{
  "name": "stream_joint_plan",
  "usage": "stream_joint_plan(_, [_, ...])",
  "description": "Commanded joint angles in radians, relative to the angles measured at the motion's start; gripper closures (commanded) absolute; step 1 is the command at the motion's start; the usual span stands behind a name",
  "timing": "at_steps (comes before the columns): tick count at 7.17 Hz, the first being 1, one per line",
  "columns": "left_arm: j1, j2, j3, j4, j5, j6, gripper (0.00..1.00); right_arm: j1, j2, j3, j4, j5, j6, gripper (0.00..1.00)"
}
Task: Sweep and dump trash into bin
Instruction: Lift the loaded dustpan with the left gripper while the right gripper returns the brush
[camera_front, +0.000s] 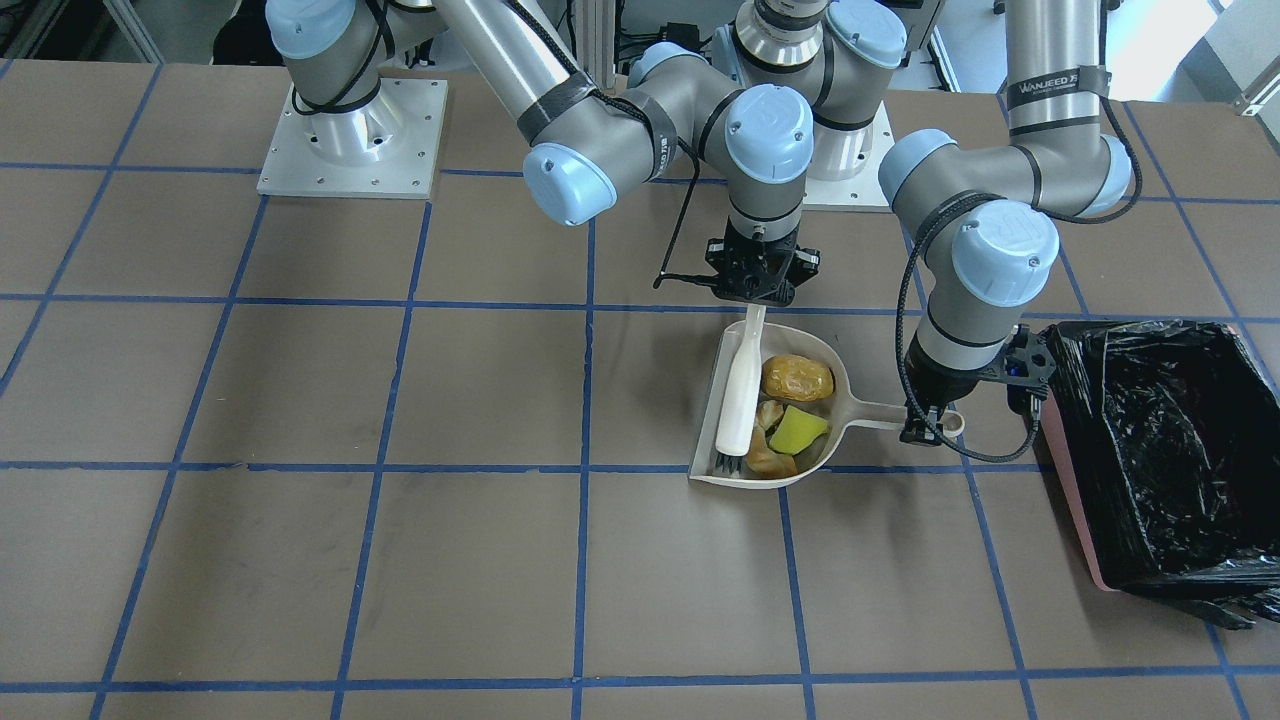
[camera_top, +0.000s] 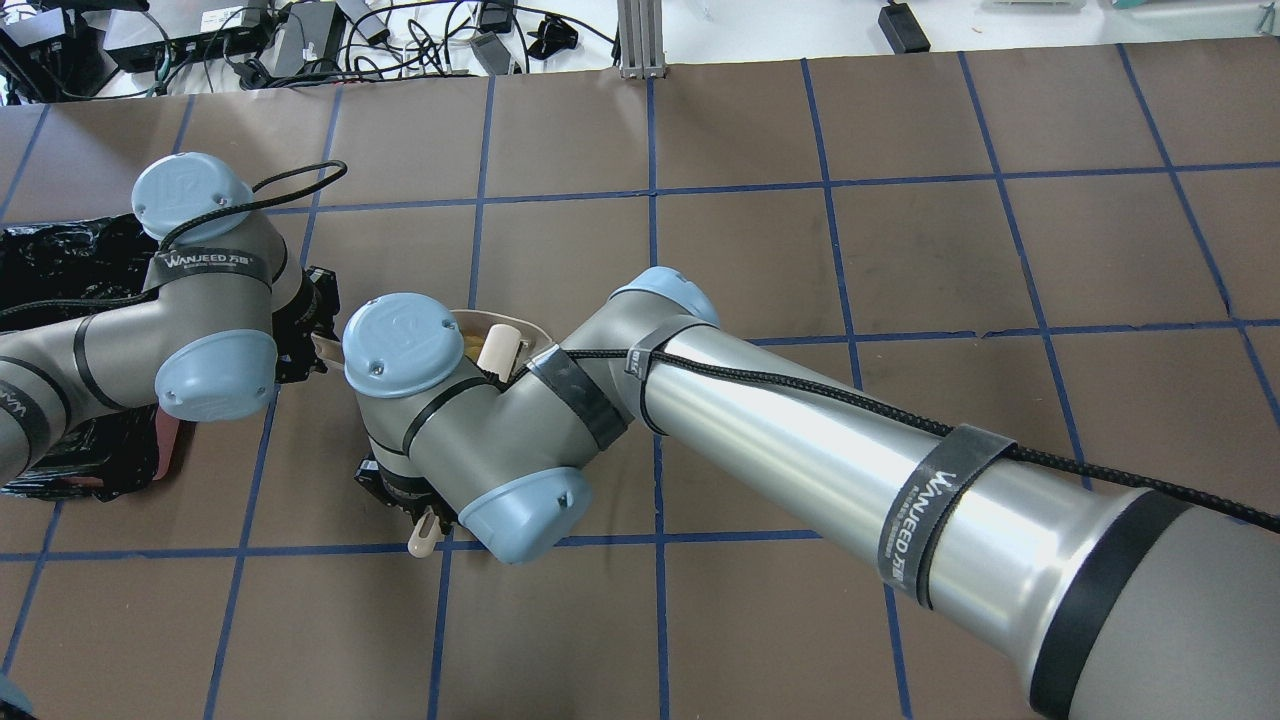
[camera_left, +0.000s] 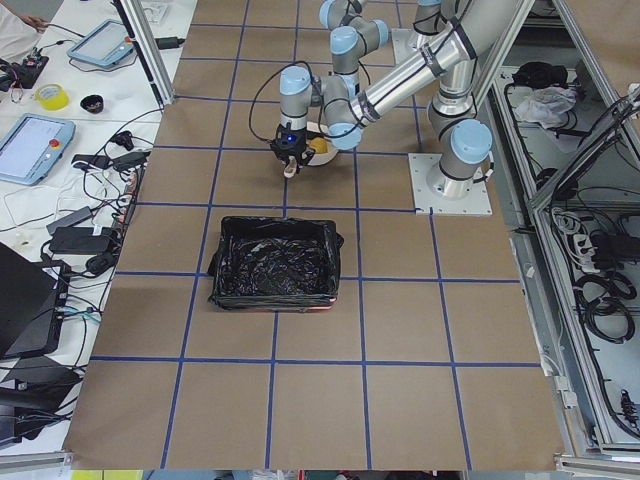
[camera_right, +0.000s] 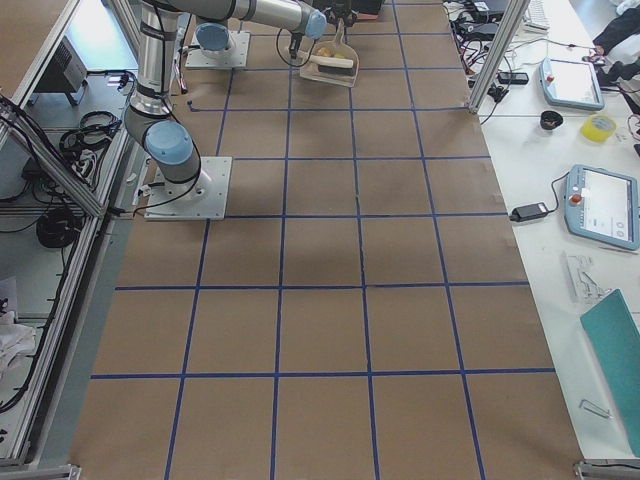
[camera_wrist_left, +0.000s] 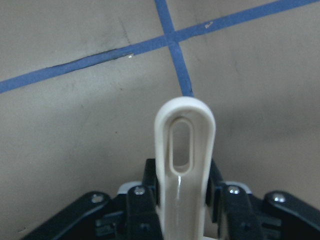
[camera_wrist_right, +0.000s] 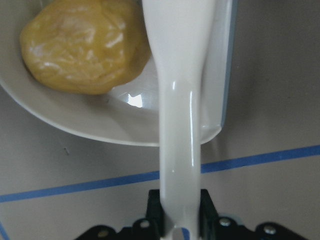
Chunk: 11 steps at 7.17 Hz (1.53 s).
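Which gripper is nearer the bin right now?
Left. The left gripper grips the dustpan by its handle beside the bin; the right gripper holds the brush farther away.

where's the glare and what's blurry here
Right wrist view: a glare streak runs down the brush handle; front-facing view: the bin lining glints in patches; left wrist view: the dustpan handle looks slightly soft up close.

You are reading "WANJEED" showing in white on three black cable bands: the upper-right strap (camera_front: 1052, 92) in the front-facing view, then the overhead view's left strap (camera_top: 210, 262) and lower-right strap (camera_top: 915, 525)
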Motion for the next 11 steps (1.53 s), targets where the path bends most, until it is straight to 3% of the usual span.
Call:
stream_joint_plan(1, [-0.005,0.004,0.003,-0.028,-0.045,0.002,1.0,-0.067,-0.074,0.002,0.201,-0.099,-0.056,1.0])
stream_joint_plan(3, [-0.001,0.005,0.066,-0.205,-0.153,0.0,1.0,-0.231,-0.154,0.002,0.318,-0.141,-0.208,1.0])
stream_joint_plan(5, [0.009,0.001,0.216,-0.461,-0.254,0.002,1.0,-0.446,-0.156,-0.002,0.347,-0.275,-0.519,1.0])
stream_joint_plan(6, [0.018,-0.016,0.305,-0.52,-0.254,0.02,1.0,-0.564,-0.154,0.001,0.341,-0.307,-0.646,1.0])
stream_joint_plan(8, [0.038,-0.028,0.422,-0.517,-0.239,0.078,1.0,-0.744,-0.131,0.007,0.311,-0.309,-0.855,1.0])
stream_joint_plan(11, [0.287,-0.08,0.601,-0.592,-0.23,0.567,1.0,-0.992,-0.131,0.06,0.273,-0.346,-1.175,1.0])
